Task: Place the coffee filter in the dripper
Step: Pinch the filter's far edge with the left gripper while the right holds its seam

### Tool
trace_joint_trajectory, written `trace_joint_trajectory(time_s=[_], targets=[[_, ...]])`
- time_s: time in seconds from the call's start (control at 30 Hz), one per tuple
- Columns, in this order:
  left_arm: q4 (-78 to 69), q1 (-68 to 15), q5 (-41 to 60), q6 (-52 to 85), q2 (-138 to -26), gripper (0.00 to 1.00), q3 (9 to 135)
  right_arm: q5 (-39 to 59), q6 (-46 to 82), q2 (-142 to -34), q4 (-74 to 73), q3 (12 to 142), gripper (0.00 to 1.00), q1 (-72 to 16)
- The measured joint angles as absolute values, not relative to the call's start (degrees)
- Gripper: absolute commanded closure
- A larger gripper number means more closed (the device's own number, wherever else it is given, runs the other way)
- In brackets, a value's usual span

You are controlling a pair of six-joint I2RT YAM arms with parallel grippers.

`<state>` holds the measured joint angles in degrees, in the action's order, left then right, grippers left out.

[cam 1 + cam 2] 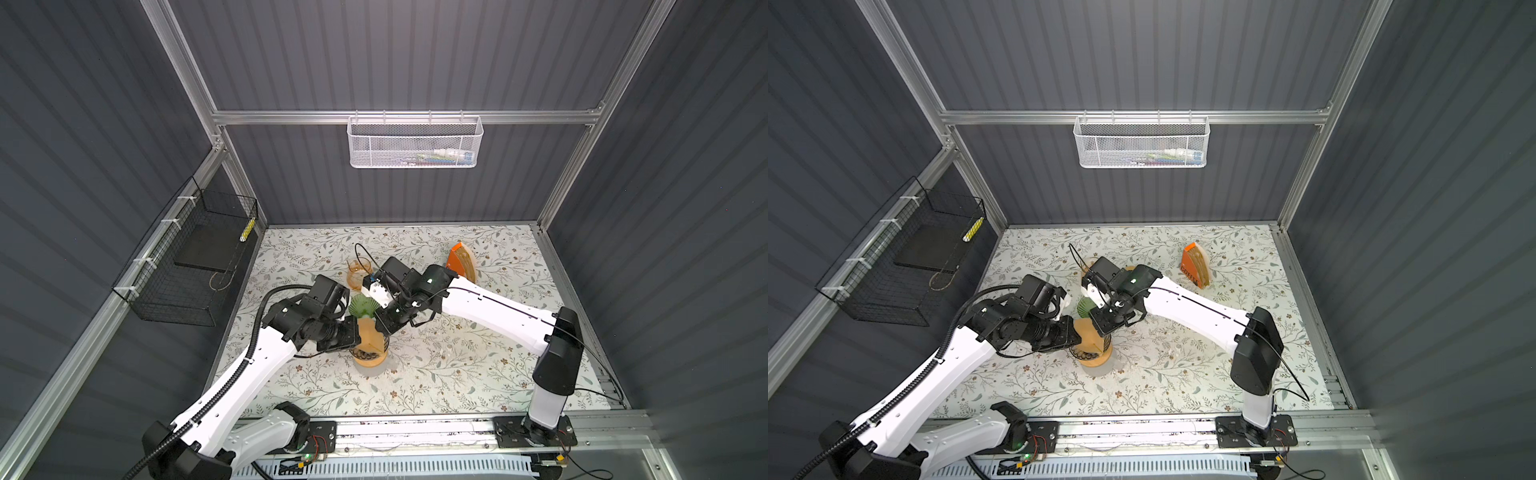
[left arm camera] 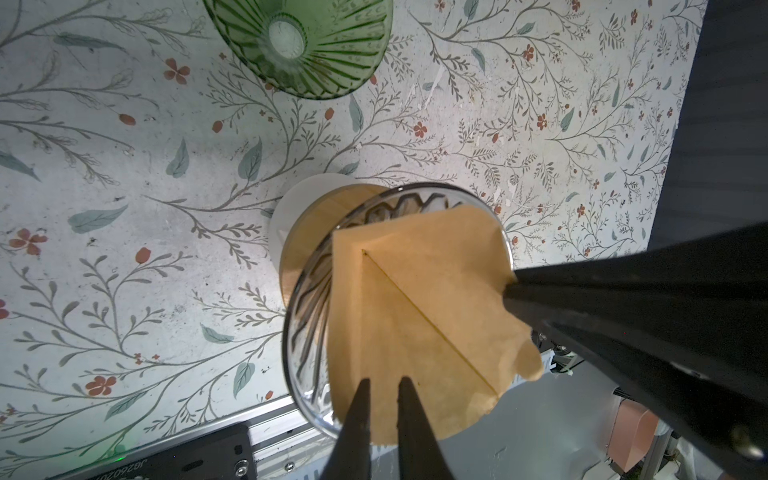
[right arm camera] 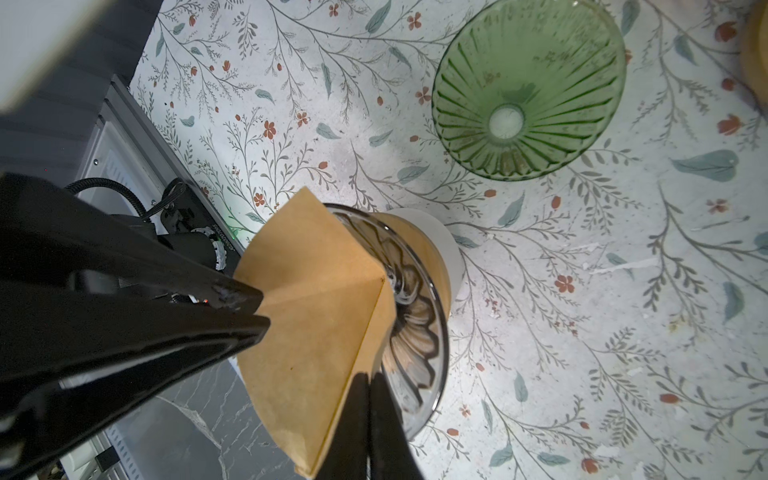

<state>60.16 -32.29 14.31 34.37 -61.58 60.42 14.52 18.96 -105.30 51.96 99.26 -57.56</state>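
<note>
The brown paper coffee filter (image 2: 415, 291) (image 3: 316, 311) stands with its folded point down inside the clear glass dripper (image 2: 303, 332) (image 3: 415, 332), which sits on a wooden collar and a white base. The filter is still mostly flat, with its upper part sticking out above the rim. My left gripper (image 2: 384, 380) is part open at one side of the filter's upper edge. My right gripper (image 3: 370, 376) is shut on the opposite edge, along the seam. In both top views the two grippers (image 1: 360, 332) (image 1: 380, 324) meet over the dripper (image 1: 368, 357) (image 1: 1094, 357) near the table's middle.
A green ribbed glass dripper (image 1: 361, 307) (image 3: 528, 87) stands just behind the clear one. An amber glass (image 1: 359, 268) is further back, and an orange filter holder (image 1: 461, 266) at the back right. A black wire basket (image 1: 187, 266) hangs on the left wall.
</note>
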Motion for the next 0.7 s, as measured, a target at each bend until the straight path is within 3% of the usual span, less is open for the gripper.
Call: trace_joint_trajectory(time_s=[0.7], targets=[[58.98,-32.29,13.41,34.35,-61.56,0.87,58.72,11.81,18.98,-106.41,51.96,99.29,0.95,-58.19]])
